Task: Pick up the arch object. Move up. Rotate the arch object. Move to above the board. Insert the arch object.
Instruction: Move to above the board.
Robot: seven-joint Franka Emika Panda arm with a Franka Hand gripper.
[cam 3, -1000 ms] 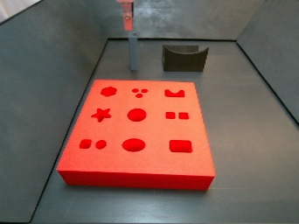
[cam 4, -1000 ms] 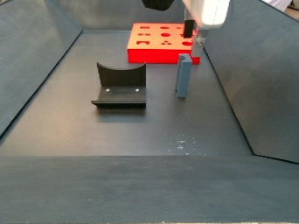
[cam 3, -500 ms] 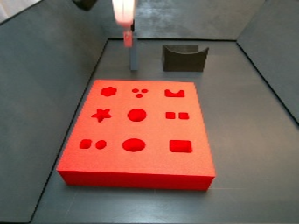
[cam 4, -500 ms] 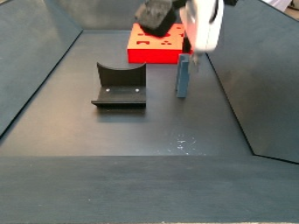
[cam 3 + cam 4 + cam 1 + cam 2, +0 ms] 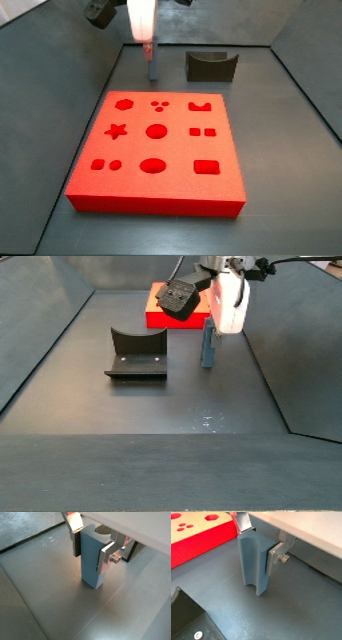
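The arch object [image 5: 90,562] is a tall blue-grey block with a curved channel, standing upright on the dark floor beyond the board's far end [image 5: 152,68]. My gripper [image 5: 90,559] has come down over its top. One silver finger [image 5: 75,542] lies against one side and the other finger [image 5: 107,557] against the opposite side, with no gap showing in both wrist views [image 5: 258,549]. The block's foot still rests on the floor [image 5: 210,351]. The board [image 5: 174,185] is a thick red slab with shaped recesses, lying flat nearby [image 5: 160,318].
The fixture [image 5: 210,66], a dark L-shaped bracket with a curved cut, stands on the floor beside the arch object [image 5: 136,354]. Sloping grey walls [image 5: 54,90] close in the work area on all sides.
The gripper has dropped from high above the arch object down onto its top. The block, board and fixture have stayed where they were.
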